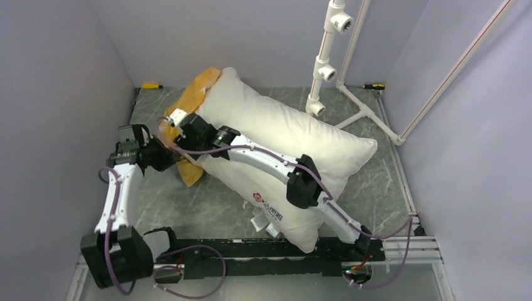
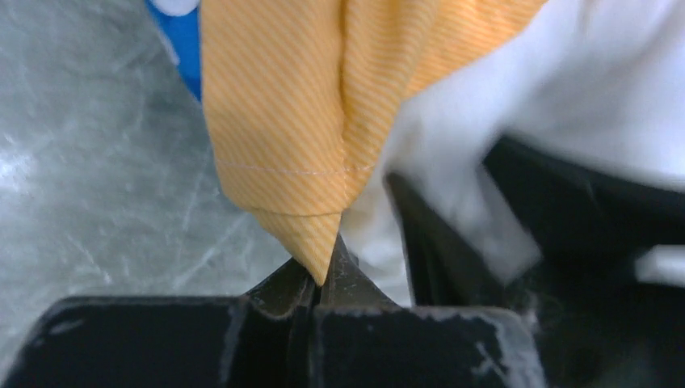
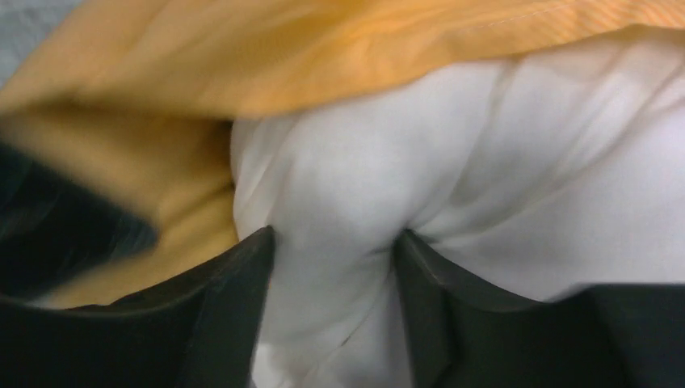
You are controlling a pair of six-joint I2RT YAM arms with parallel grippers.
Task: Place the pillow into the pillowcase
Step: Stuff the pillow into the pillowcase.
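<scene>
– Black fingers of the left gripper (image 2: 323, 279) sit closest, pressed together on the very tip of a corner of the pillowcase (image 2: 307, 121), orange side out.

– And the other claw?

– The right gripper (image 3: 333, 242) is pushed into the pillow (image 1: 282, 144), jaws wide, with a white bulge swelling between them. I can't say it is a firm hold.

– Where does everything lie?

– The pillow runs diagonally across the table (image 1: 188, 207), its logo end nearest the arm bases. The case is bunched against the pillow's far left end and left flank. Almost all of the pillow is outside it.

– What could go wrong?

– That pinch is tiny. Any pull away from the pillow could slip the corner free, and the mouth would collapse. Or the right jaws may catch orange cloth along with the stuffing and drag the case shut.

– How are the arms posed?

– The left arm rises beside the pillow's left flank, elbow bent, wrist turned in toward it. The right arm stretches low along the pillow's length, from its near end to its far left end.
</scene>
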